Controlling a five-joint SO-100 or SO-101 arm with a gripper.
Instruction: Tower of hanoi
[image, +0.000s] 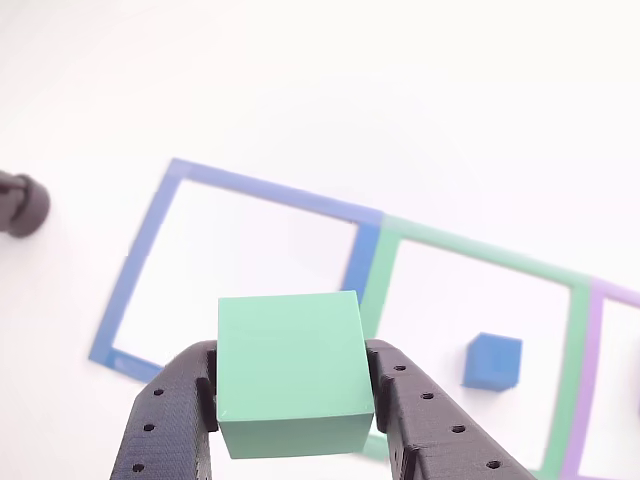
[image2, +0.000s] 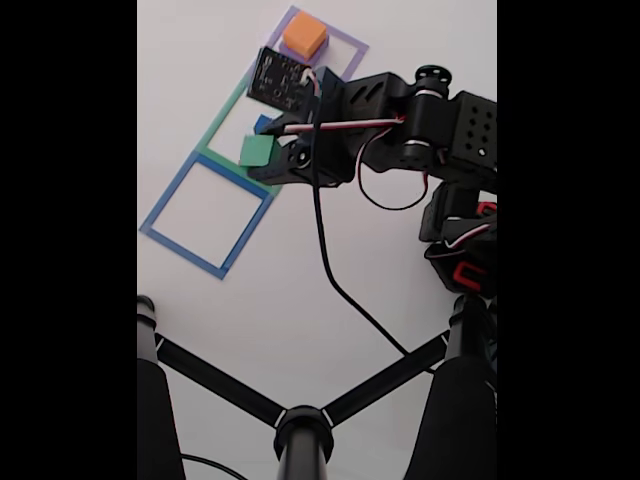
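Other view, near to far: your gripper (image: 293, 425) is clamped on the green block (image: 292, 385), one finger per side, lifted off the table so it clears the outlines while carried. Behind it sits the blue outline (image: 150, 245), w/ nothing inside. Blue block (image: 492, 361) rests in the green outline (image: 573, 330). Fixed view: orange block (image2: 304, 36) is farthest, in the purple outline (image2: 352, 45).

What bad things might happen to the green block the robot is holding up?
The gripper pinches the green block only by its sides, so it might slip and fall. If it drops now, it could land crooked across the outlines, or bump the small blue block sitting in the green outline.
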